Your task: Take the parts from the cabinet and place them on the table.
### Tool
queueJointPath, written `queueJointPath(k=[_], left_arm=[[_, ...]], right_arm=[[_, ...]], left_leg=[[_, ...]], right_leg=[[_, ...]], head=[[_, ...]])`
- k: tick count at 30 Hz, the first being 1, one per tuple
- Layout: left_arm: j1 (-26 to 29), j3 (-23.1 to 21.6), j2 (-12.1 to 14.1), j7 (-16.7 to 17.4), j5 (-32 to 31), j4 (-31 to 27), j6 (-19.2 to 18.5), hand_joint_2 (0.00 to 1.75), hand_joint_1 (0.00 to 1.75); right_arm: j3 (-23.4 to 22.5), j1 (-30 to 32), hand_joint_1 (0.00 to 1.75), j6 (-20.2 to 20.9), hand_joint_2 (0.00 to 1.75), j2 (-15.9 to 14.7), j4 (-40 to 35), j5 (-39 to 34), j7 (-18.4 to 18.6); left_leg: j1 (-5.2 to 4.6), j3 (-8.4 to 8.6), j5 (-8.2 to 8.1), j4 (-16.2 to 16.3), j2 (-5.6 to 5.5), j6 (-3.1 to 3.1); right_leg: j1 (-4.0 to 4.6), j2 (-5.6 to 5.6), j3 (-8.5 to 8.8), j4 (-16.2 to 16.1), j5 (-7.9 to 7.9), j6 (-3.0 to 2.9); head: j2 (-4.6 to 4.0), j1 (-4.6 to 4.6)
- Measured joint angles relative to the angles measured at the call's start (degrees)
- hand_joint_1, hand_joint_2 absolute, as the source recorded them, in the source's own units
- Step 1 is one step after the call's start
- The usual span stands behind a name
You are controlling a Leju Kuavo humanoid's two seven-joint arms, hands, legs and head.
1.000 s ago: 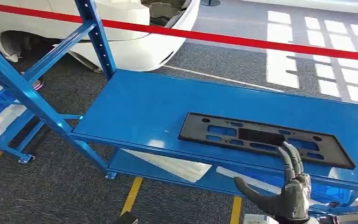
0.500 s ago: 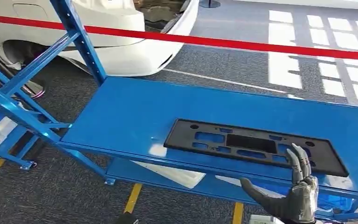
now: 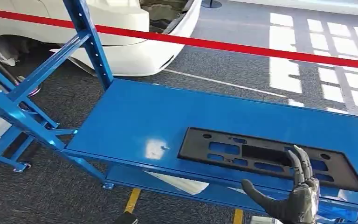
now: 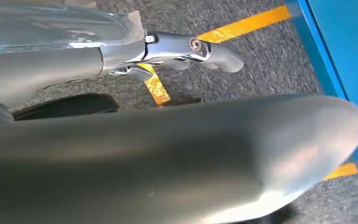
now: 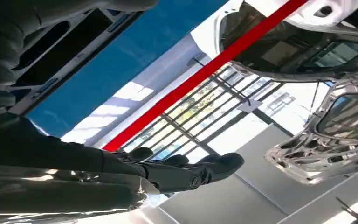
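Observation:
A flat black plastic part [image 3: 261, 155] with several cut-outs lies on the top shelf of the blue cabinet [image 3: 158, 112], towards its right front. My right hand [image 3: 294, 198] is raised at the shelf's front edge, fingers spread and thumb out, holding nothing. Its fingertips [image 3: 302, 158] overlap the part's near edge in the head view. The right wrist view shows the part [image 5: 65, 42] close by, with the dark fingers [image 5: 191, 170] stretched out and free. In the left wrist view my left hand [image 4: 182, 49] hangs over the floor, fingers straight and holding nothing.
A white car [image 3: 121, 32] stands behind a red barrier tape [image 3: 242, 48] beyond the cabinet. Blue uprights and braces [image 3: 37, 88] rise at the left. White sheets [image 3: 177, 182] lie on the lower shelf. Yellow floor lines [image 3: 133, 200] run under the cabinet.
The whole picture has shifted, so the camera has moved. My right hand stays open at the part's near edge, much as before.

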Motion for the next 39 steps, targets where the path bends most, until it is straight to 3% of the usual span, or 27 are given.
queueJointPath(k=[1, 2, 4, 5, 6, 8, 16, 24, 28, 39], left_arm=[[0.1, 0.0, 0.0, 0.0, 0.0, 0.0, 0.0, 0.00, 0.00], [0.1, 0.0, 0.0, 0.0, 0.0, 0.0, 0.0, 0.00, 0.00], [0.0, 0.0, 0.0, 0.0, 0.0, 0.0, 0.1, 0.00, 0.00], [0.0, 0.0, -0.2, 0.0, 0.0, 0.0, 0.2, 0.00, 0.00], [-0.1, 0.0, -0.1, 0.2, 0.1, 0.0, 0.3, 0.00, 0.00], [-0.1, 0.0, -0.1, 0.2, 0.1, 0.0, 0.7, 0.00, 0.00], [0.0, 0.5, -0.1, 0.6, 0.7, 0.0, 1.6, 0.00, 0.00], [0.1, 1.6, -0.1, 0.5, 1.3, 0.0, 2.0, 0.00, 0.00], [0.1, 1.8, -0.1, 0.5, 1.3, 0.0, 2.0, 0.00, 0.00], [0.1, 1.8, -0.1, 0.5, 1.3, 0.0, 2.0, 0.00, 0.00]], right_arm=[[0.0, 0.0, 0.00, 0.0, 1.75, 0.0, 0.0, 0.0, 0.0], [0.0, 0.0, 0.00, 0.0, 1.75, 0.0, 0.0, 0.0, 0.0], [-0.2, 0.0, 0.00, 0.0, 1.75, 0.0, 0.0, 0.1, 0.0], [-0.3, 0.0, 0.00, 0.1, 1.75, -0.1, 0.0, 0.2, 0.2], [-0.3, 0.2, 0.00, 0.2, 1.75, -0.1, 0.0, 0.4, 0.3], [-0.5, 0.5, 0.00, 0.5, 1.75, -0.3, -0.1, 1.9, 1.0], [-4.1, 4.9, 0.00, -0.1, 1.75, -3.2, -0.1, 12.7, 7.0], [-10.1, 13.5, 0.00, 4.4, 1.75, -10.8, -2.8, 16.3, 12.2], [-11.2, 15.4, 0.00, 5.9, 1.75, -13.0, -3.6, 16.3, 12.7], [-11.5, 16.5, 0.00, 7.4, 1.75, -14.8, -4.4, 16.1, 13.6]], left_leg=[[-0.05, 0.49, -0.32, 0.0, -0.08, 0.00], [-0.12, 1.08, -0.66, 0.0, -0.25, -0.05], [-0.24, 2.37, -1.50, -0.1, -0.42, -0.34], [-0.33, 2.41, -1.72, -0.2, -0.43, -0.62], [-0.23, 2.31, -1.71, -0.2, -0.51, -0.83], [-0.32, 2.06, -1.88, 0.0, -0.38, -0.77], [-0.32, 2.51, -1.94, -0.9, -0.36, -0.98], [-0.44, 2.58, -1.95, -0.9, -0.36, -1.08], [-0.58, 2.63, -1.95, -0.9, -0.36, -1.08], [-0.63, 2.68, -1.95, -0.9, -0.36, -1.07]], right_leg=[[0.01, 0.00, -0.16, -1.1, 1.91, -0.13], [0.04, 0.01, 0.91, -4.5, 4.84, -0.30], [0.38, 0.08, 4.52, -15.1, 11.77, -1.32], [0.74, 0.13, 4.90, -15.6, 11.22, -1.89], [0.96, 0.13, 4.95, -16.4, 11.68, -2.09], [0.75, 0.27, 5.49, -17.8, 10.64, -1.09], [0.78, 0.25, 5.55, -17.8, 10.18, -1.70], [0.72, 0.20, 5.74, -17.8, 10.15, -1.72], [0.60, 0.21, 5.77, -17.8, 10.17, -1.70], [0.56, 0.21, 5.79, -17.8, 10.18, -1.69]], head=[[0.00, 0.00], [0.00, 0.00], [0.00, 0.00], [0.00, -0.13], [0.00, -0.11], [0.00, -0.15], [0.00, -0.15], [0.00, -0.13], [0.00, -0.11], [0.00, -0.13]])
